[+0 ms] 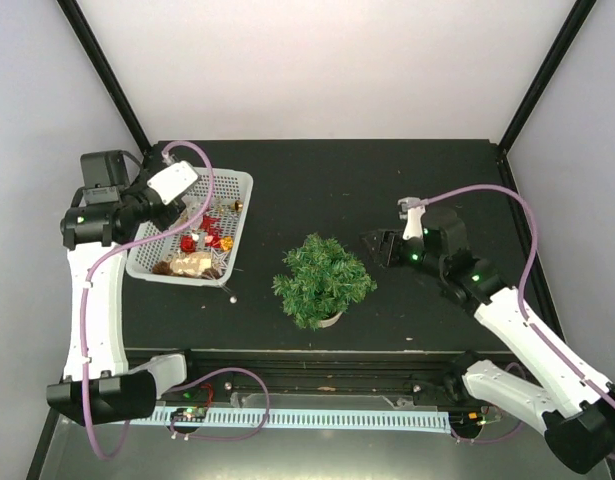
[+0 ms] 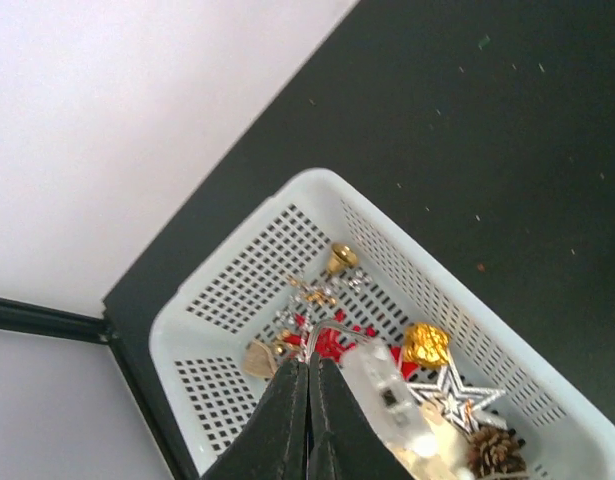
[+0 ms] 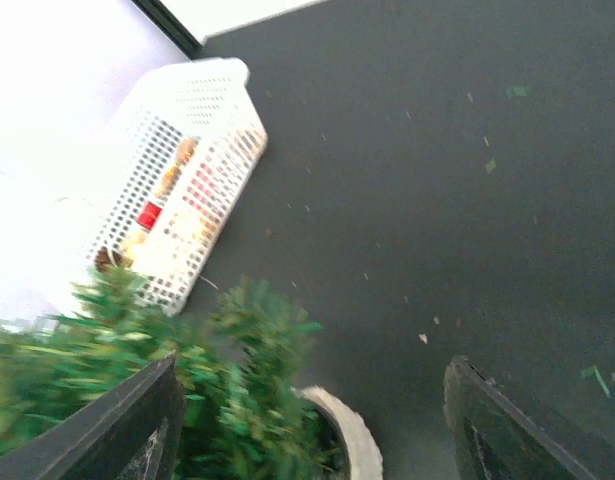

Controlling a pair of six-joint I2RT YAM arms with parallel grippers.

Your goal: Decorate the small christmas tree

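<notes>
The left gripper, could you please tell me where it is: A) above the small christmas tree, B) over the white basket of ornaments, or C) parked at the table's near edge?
B: the left gripper hangs over the white basket, jaws shut.

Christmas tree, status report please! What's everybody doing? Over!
Left gripper shut over the basket of ornaments. Right gripper open beside the tree. Tree upright, no decorations on it. Nothing blocking it.

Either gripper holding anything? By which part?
Right gripper is open beside the small christmas tree, empty. Left gripper is shut over the basket, tips at a thin loop by a red ornament; whether it grips that cannot be told.
</notes>
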